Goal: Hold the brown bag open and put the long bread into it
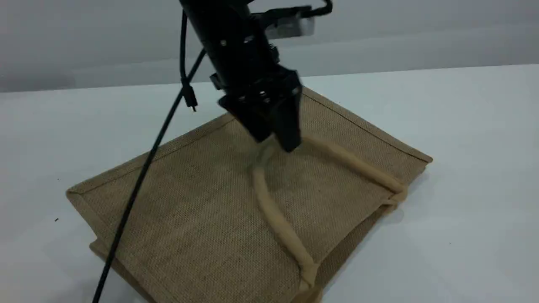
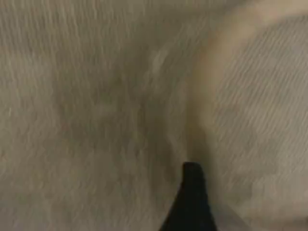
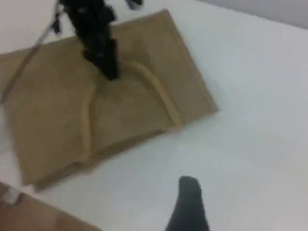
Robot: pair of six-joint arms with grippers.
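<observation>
Brown bag (image 1: 202, 202) lies flat, centre of scene view, mouth edge toward lower right; long bread not in any view, whereabouts unknown. L gripper (image 1: 276, 141) at frame centre-top, right over apex of the bag's upper handle loop (image 1: 273, 214); handle legs run from there down-right to the mouth. Jaws look parted around the loop top; grip not confirmed, pics blurred. R gripper (image 3: 188, 185) well off bag, over bare table (image 1: 463, 126); spread can't be read from its cam, presumably wide. L arm clearly nearer; lift of handle is its job.
</observation>
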